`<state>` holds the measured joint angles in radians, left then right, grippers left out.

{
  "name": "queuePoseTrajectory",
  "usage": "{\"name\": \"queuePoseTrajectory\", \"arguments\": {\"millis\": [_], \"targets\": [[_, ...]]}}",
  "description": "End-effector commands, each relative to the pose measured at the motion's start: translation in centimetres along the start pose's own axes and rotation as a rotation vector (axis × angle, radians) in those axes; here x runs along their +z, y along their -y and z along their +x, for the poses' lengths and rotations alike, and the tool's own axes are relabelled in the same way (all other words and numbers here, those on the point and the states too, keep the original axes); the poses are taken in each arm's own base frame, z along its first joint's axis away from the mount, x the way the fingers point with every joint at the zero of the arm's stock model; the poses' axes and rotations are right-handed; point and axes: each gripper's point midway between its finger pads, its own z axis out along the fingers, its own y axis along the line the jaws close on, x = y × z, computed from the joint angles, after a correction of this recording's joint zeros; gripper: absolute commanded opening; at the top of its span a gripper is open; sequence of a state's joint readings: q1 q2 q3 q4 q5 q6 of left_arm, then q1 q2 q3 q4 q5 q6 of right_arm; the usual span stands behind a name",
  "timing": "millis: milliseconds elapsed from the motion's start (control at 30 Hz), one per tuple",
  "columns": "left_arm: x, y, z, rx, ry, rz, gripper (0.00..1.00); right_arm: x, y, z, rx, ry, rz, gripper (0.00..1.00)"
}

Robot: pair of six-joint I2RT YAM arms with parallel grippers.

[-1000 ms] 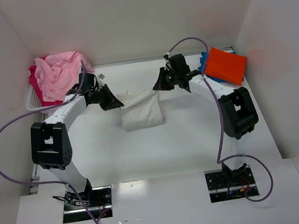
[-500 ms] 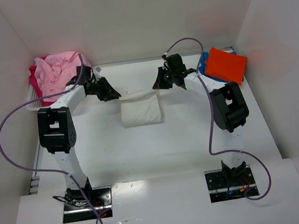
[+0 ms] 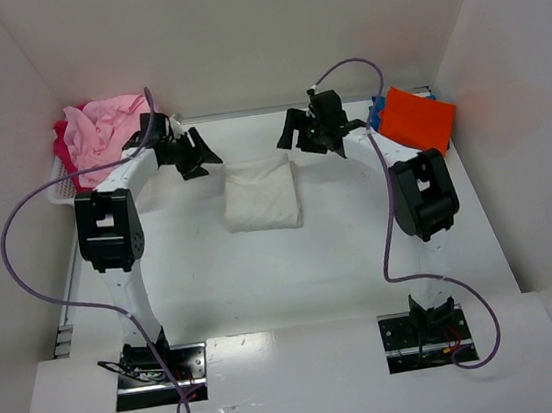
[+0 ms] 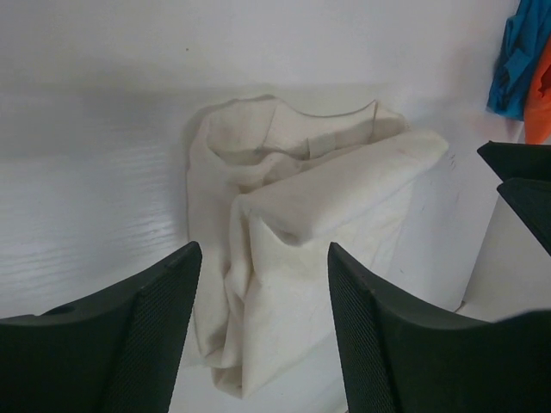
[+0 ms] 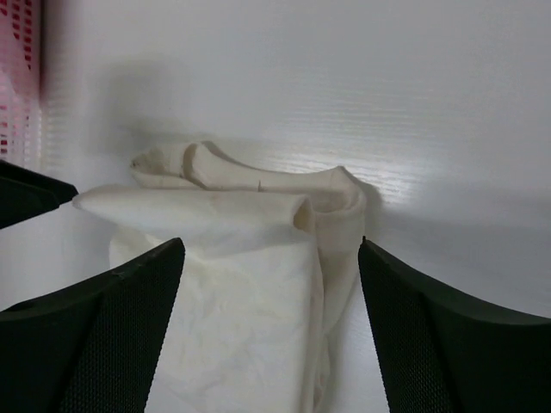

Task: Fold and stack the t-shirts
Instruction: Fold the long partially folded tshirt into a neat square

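Observation:
A cream-white t-shirt [image 3: 262,195] lies folded in a rough rectangle on the white table, free of both grippers. My left gripper [image 3: 206,156] hovers open just off its far left corner. My right gripper [image 3: 288,134] hovers open off its far right corner. In the left wrist view the cream shirt [image 4: 301,258] shows loose folds beyond the open gripper [image 4: 263,331]. The right wrist view has the cream shirt [image 5: 232,292] under the wide-open gripper [image 5: 271,331]. A folded orange shirt [image 3: 416,119] rests on a blue one [image 3: 376,114] at the far right.
A white slotted basket [image 3: 61,193] stands at the far left, holding a crumpled light pink shirt [image 3: 101,137] over a red-magenta one [image 3: 66,160]. White walls close in the table at the back and on both sides.
Both grippers went from shut to open and let go of the cream shirt's far edge. Both drew back toward the far wall, and the shirt's far edge still stands up in a raised fold.

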<state>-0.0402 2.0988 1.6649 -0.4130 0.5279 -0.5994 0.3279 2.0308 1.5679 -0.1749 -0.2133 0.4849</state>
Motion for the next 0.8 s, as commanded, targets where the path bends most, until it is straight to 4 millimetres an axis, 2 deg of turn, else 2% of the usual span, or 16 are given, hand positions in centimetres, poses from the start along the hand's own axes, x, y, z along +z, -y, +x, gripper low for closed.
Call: {"name": "queuePoseTrajectory", "arguments": {"millis": [0,33,67,100,167,200,267,333,433,500,567,667,767], "targets": [[-3.9,3.2,-3.3,0.126,0.133,0.017,0.69,-2.9,-1.6,-5.5,-0.029,0.162,-0.009,0.87],[-4.6,3.7,-3.6,0.142,0.152,0.019,0.69,-3.5,-1.5,-5.7,-0.035,0.168,-0.016,0.82],[-5.5,4.4,-3.7,0.153,0.167,0.027,0.69,-4.4,-2.3,-6.2,-0.042,0.189,-0.041,0.73],[-6.4,5.0,-3.5,0.164,0.179,0.036,0.69,-5.4,-3.1,-6.5,-0.051,0.203,-0.076,0.60],[-7.6,6.2,-3.5,0.201,0.209,0.076,0.65,-6.0,-4.3,-5.8,-0.057,0.183,-0.140,0.39],[-8.3,7.0,-3.2,0.216,0.215,0.100,0.59,-5.9,-4.4,-5.1,-0.045,0.165,-0.163,0.24],[-7.7,8.3,-1.7,0.250,0.193,0.160,0.44,-6.0,-5.1,-3.9,-0.033,0.127,-0.212,0.13],[-7.3,9.1,-0.4,0.253,0.153,0.224,0.20,-5.5,-5.9,-1.9,-0.034,0.086,-0.259,0.05],[-5.3,8.9,1.2,0.220,0.099,0.270,0.11,-4.2,-6.6,1.1,-0.022,0.013,-0.306,0.05],[-4.1,8.3,1.4,0.198,0.085,0.276,0.10,-3.5,-6.9,2.2,-0.015,-0.017,-0.315,0.05],[-2.3,7.2,2.4,0.174,0.035,0.274,0.10,-2.6,-7.3,3.7,-0.012,-0.051,-0.327,0.05],[-0.3,5.5,2.8,0.132,-0.002,0.243,0.07,-1.2,-6.9,5.0,-0.007,-0.084,-0.317,0.05],[1.3,3.7,2.9,0.106,-0.008,0.193,0.07,0.1,-6.1,5.4,-0.010,-0.093,-0.294,0.05]]}}
